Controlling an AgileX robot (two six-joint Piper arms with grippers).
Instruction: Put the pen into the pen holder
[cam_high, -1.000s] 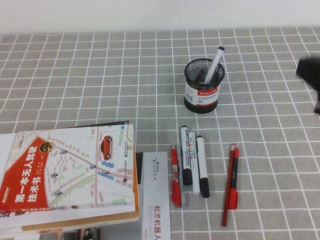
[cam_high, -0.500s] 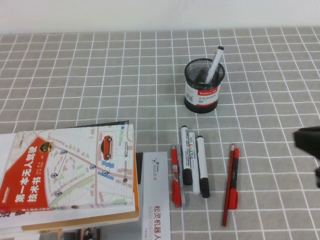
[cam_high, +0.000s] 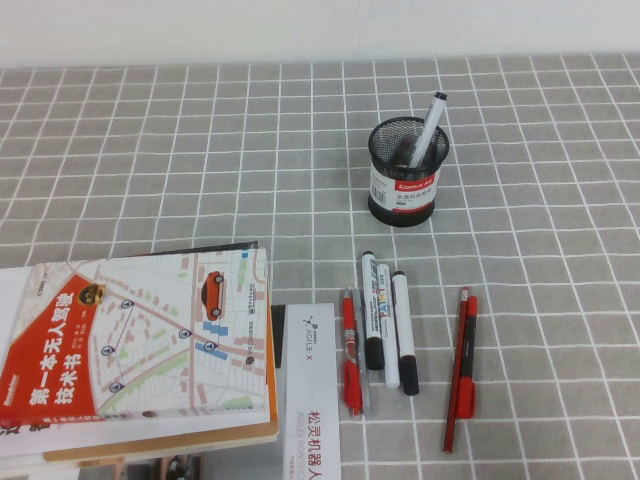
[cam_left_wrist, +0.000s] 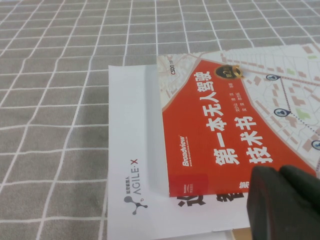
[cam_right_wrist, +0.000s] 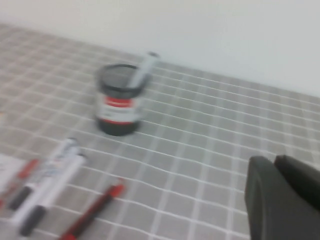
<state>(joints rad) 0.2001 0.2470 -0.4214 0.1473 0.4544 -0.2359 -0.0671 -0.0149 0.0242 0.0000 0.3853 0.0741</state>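
pen (cam_high: 428, 128) is being held tilted inside the pen holder (cam_high: 403, 185), cap end up | right gripper (cam_right_wrist: 282, 200) is being kept clenched, nothing grasped, well apart from the holder | left gripper (cam_left_wrist: 285, 205) is being held in front of the book (cam_left_wrist: 235, 125), fingers fully shut

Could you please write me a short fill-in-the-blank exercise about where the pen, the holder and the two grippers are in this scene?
1. The pen leans inside the black mesh ____.
2. The right gripper, away from the pen holder, holds ____.
3. The left gripper hovers in front of the ____ with the red cover.
4. The red pens lie on the ____.

Missing words: pen holder; nothing; book; table
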